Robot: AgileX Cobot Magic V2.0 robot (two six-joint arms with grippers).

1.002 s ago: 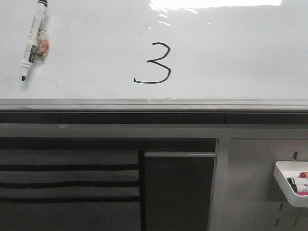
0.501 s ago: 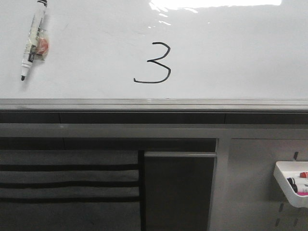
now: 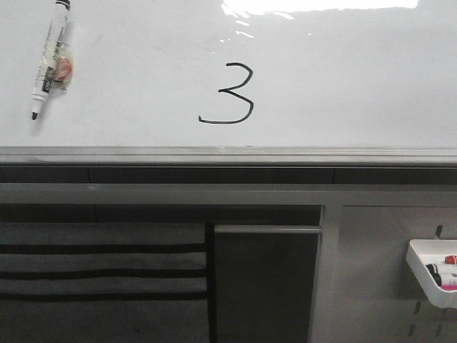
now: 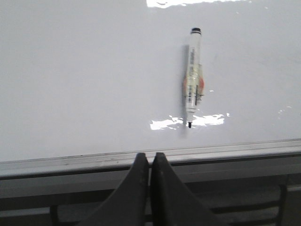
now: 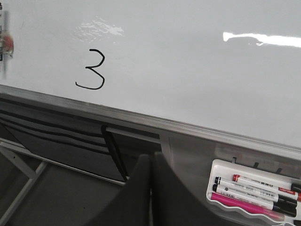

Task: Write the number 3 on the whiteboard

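now both arms sit back from the whiteboard, the left claw and right claw each pressed together on nothing. the number 3 sits low at the board's middle, a marker stuck at its 9 o'clock. only the right wrist view shows the tray of markers clearly

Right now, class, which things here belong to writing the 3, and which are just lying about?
Belongs to the job:
number 3
whiteboard
marker stuck to the board

Just lying about:
white tray of spare markers
grey pegboard panel
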